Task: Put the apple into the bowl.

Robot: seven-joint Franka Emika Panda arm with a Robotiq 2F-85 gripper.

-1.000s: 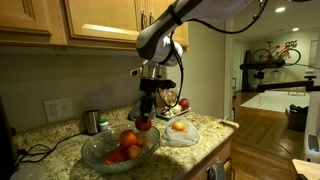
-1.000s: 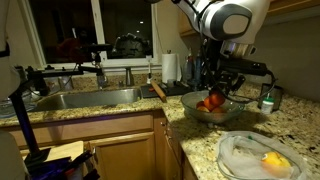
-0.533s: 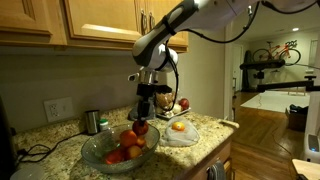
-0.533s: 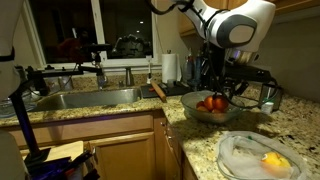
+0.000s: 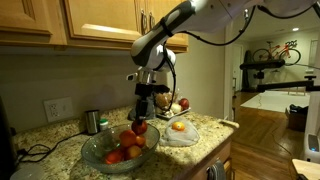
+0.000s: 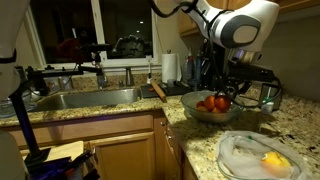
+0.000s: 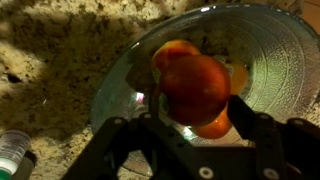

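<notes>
Letting go of the small round red apple (image 7: 196, 82) in the end effector (image 7: 195, 108), centre frame. Hovering just over the large clear glass bowl (image 7: 280, 50).

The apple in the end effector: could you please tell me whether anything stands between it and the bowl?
Nothing visible does. The apple sits in the end effector right over the bowl, whose mouth is open; only the fruits lying inside are beneath it.
</notes>
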